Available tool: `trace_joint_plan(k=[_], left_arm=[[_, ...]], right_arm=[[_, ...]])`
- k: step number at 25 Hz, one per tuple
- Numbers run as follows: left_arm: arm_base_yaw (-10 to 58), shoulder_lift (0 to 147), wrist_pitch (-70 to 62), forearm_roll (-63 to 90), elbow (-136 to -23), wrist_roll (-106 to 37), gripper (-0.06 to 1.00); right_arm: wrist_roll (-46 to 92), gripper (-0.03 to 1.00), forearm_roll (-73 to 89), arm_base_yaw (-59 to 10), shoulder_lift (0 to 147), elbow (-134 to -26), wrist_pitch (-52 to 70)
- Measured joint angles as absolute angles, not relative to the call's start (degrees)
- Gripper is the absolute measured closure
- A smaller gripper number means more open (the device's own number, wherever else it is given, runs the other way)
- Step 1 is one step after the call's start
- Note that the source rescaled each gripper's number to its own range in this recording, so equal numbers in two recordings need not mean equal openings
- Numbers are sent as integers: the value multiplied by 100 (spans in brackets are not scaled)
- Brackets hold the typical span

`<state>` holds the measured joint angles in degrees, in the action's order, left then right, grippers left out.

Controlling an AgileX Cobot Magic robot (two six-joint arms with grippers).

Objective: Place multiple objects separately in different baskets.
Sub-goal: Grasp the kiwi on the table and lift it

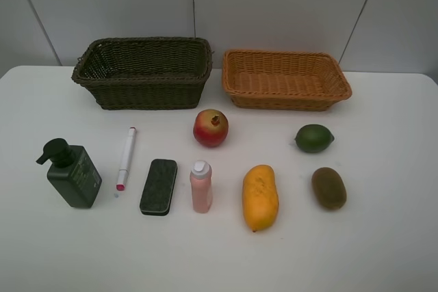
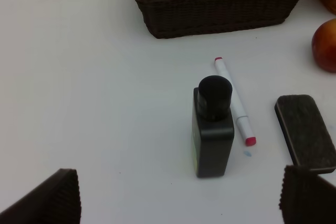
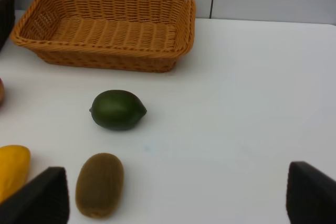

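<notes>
Two baskets stand at the back of the table: a dark green one point(image 1: 144, 94) and an orange one point(image 1: 287, 100), both empty. In front lie a pump bottle point(image 1: 71, 173), marker point(image 1: 126, 158), eraser point(image 1: 159, 187), pink bottle point(image 1: 201, 186), pomegranate point(image 1: 211, 128), mango point(image 1: 260, 197), lime point(image 1: 314, 138) and kiwi point(image 1: 328, 188). Neither arm shows in the high view. My left gripper point(image 2: 178, 203) hangs open, nothing between its fingers, short of the pump bottle point(image 2: 212, 127). My right gripper point(image 3: 176, 200) is open and empty, with the kiwi point(image 3: 99, 184) and lime point(image 3: 117, 109) ahead.
The white table's far edge runs just behind the baskets, against a pale wall. In the left wrist view the marker point(image 2: 234, 101) lies right beside the pump bottle, and the eraser point(image 2: 306, 131) sits near one fingertip point(image 2: 310, 195).
</notes>
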<state>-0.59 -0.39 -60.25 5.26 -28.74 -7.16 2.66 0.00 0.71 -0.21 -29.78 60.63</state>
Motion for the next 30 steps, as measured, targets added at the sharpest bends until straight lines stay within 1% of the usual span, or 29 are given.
trace_joint_plan(k=[30], left_arm=[[-59, -39, -6025, 526, -2874, -716, -6]], right_arm=[[266, -2, 0, 71, -21, -2978, 6063]])
